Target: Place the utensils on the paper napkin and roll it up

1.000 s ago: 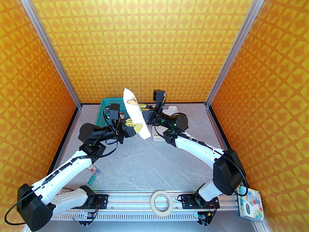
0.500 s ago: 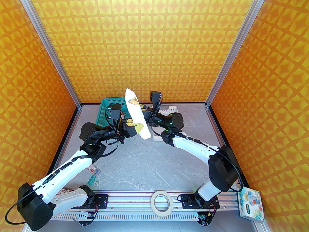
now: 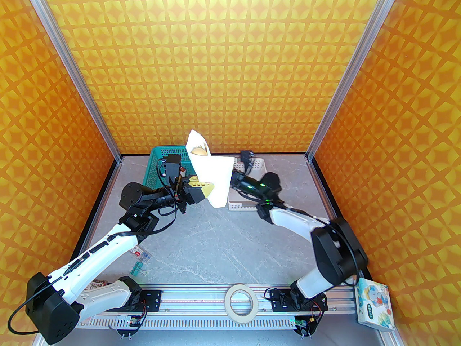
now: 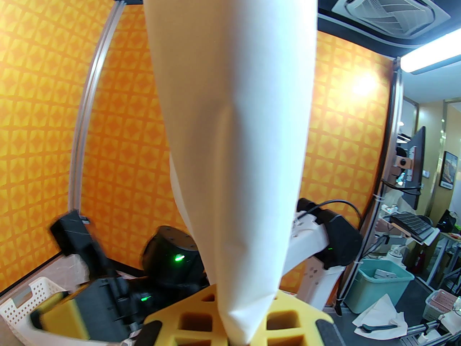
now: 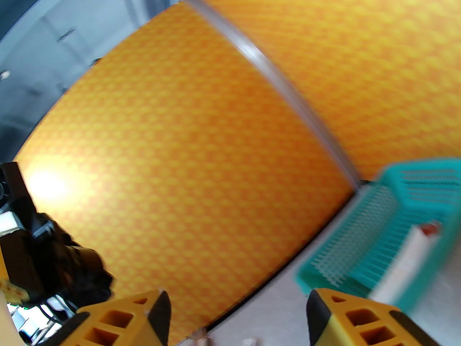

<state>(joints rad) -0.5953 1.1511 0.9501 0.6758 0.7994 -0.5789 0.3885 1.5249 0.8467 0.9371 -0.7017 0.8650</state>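
Left gripper [image 3: 206,191] clamped on paper napkin [image 3: 213,177] base, upright above far edge of table [image 3: 216,243]; spoon [image 3: 198,151] peeks from top. Right gripper [image 5: 237,315] fingers apart, empty. Roll looks mostly done; loose flap needs tucking.

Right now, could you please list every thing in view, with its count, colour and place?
paper napkin: one, white, partly rolled, held in the air
wooden spoon: one, tan, bowl showing in the napkin's top end
teal basket: one, far left
white basket: one, far, right of the teal one
tape roll: one, cream, near edge, centre
binder clips: a few, green, near left
cartoon-printed box: one, near right corner
left claw: one, yellow, shut on the paper napkin
right claw: one, yellow, open, empty
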